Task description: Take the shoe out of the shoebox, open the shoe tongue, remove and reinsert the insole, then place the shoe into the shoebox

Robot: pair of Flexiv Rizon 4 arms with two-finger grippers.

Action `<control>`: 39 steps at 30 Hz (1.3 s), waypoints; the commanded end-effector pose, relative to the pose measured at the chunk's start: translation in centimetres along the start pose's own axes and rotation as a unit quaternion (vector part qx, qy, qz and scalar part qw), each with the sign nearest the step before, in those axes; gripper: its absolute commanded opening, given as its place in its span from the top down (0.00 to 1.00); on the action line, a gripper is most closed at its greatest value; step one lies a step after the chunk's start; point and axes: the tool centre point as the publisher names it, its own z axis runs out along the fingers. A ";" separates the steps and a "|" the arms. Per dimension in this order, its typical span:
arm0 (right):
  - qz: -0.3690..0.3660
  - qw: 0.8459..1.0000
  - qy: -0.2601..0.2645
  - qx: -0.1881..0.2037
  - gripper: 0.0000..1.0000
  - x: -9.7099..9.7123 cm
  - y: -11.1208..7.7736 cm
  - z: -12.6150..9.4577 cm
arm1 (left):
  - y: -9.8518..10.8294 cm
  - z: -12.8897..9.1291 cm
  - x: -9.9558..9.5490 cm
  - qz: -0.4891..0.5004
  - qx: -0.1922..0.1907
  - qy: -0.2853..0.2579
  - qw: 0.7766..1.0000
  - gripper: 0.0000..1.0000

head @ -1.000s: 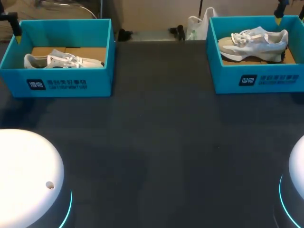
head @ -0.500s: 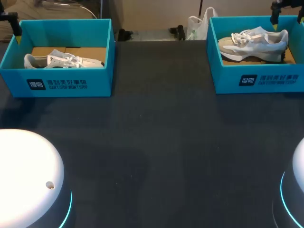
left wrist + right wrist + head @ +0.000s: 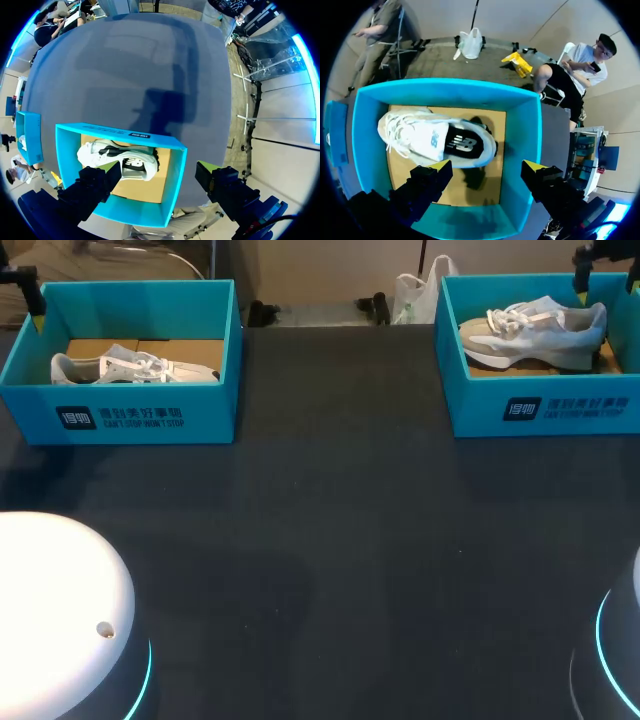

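The right gripper point(image 3: 486, 166) hangs wide open and empty over the right shoebox point(image 3: 522, 130), its yellow tips spread above the heel half of the right shoe point(image 3: 435, 140), which stands on its sole on the cardboard floor. The left gripper point(image 3: 159, 167) is just as wide open and empty above the left shoebox point(image 3: 175, 185), where the left shoe point(image 3: 117, 157) lies inside. Over the last second the head view shows the right gripper shift slightly left along the far edge of its box and then almost settle. The left gripper has held its place at the far left corner of its box, and neither shoe nor box has moved on the table point(image 3: 340, 540). The task therefore looks to be at its very start: lining up for a first lift, nothing yet gripped. Each box carries black print point(image 3: 120, 418) on its near face, a square logo with lines of lettering. The right shoe bears an emblem point(image 3: 457, 144) on its tongue.
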 end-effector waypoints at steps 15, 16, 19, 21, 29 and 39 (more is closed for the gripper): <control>0.039 0.998 0.006 0.041 0.35 -0.6 1.7 4.8 | -0.2 0.0 0.0 0.000 -0.002 0.000 1.000 0.00; 0.040 0.998 0.007 0.042 0.34 -0.7 1.5 4.9 | -0.2 0.0 0.0 0.000 -0.002 0.000 1.000 0.00; 0.044 0.998 0.012 0.045 0.28 -0.7 1.2 5.4 | -0.2 0.0 0.0 0.000 -0.002 0.000 1.000 0.00; 0.045 0.998 0.013 0.047 0.23 -0.6 1.1 5.7 | -0.2 0.0 0.0 0.000 -0.002 0.000 1.000 0.00; 0.044 0.998 0.018 0.050 0.24 -0.2 0.7 6.9 | -0.2 0.0 0.0 0.000 -0.002 0.000 1.000 0.00; 0.047 0.996 0.026 0.066 0.21 -0.1 0.2 8.7 | -0.2 0.0 0.0 0.000 -0.002 0.000 1.000 0.00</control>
